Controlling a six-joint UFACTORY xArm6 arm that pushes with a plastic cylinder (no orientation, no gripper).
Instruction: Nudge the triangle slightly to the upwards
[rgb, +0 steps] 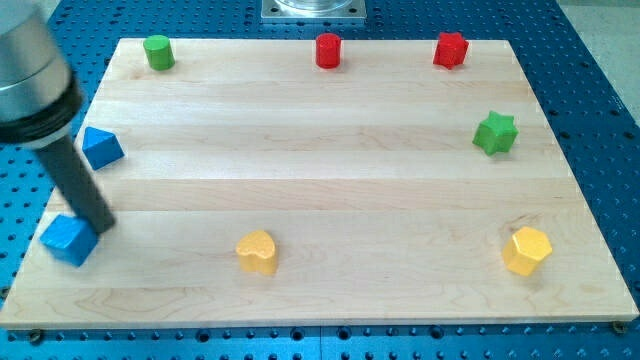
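Observation:
The blue triangle lies near the board's left edge, in the upper half. My tip is below it, at the view's lower left, touching or just beside the top right of the blue cube. The rod rises from the tip toward the upper left and hides part of the board's left edge.
A green cylinder, a red cylinder and a red star line the top edge. A green star is at the right. A yellow heart and a yellow hexagon sit near the bottom.

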